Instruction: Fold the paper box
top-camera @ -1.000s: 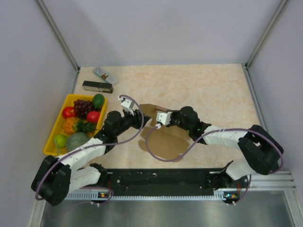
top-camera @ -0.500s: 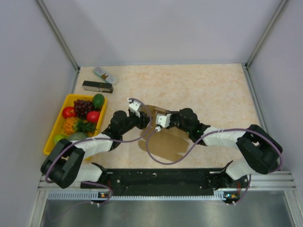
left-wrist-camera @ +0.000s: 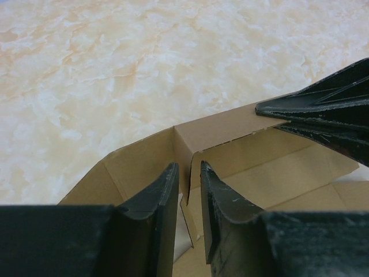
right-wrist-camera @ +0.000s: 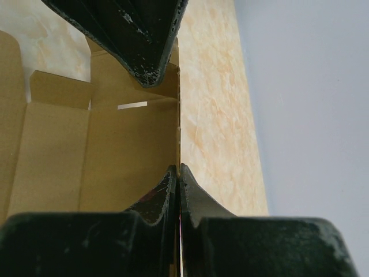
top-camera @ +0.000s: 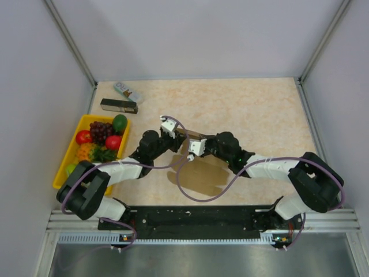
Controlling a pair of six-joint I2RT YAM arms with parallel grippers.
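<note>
The paper box (top-camera: 199, 173) is a brown cardboard sheet lying mid-table with its far wall and flaps raised. My right gripper (top-camera: 193, 148) is shut on the raised wall's edge; in the right wrist view the gripper (right-wrist-camera: 179, 167) pinches that thin wall (right-wrist-camera: 115, 156). My left gripper (top-camera: 176, 141) is at the box's far left corner. In the left wrist view its jaws (left-wrist-camera: 188, 167) stand narrowly apart and straddle a flap edge of the box (left-wrist-camera: 230, 130) without clamping it. The right gripper's fingers (left-wrist-camera: 323, 109) show at the right of that view.
A yellow tray (top-camera: 86, 119) of fruit stands at the left. A slim black box (top-camera: 119, 105) and a small white packet (top-camera: 127, 91) lie at the back left. Grey walls close in the table on three sides.
My left arm has shifted slightly right, its gripper still at the box's raised corner. The right gripper has stayed holding the wall.
</note>
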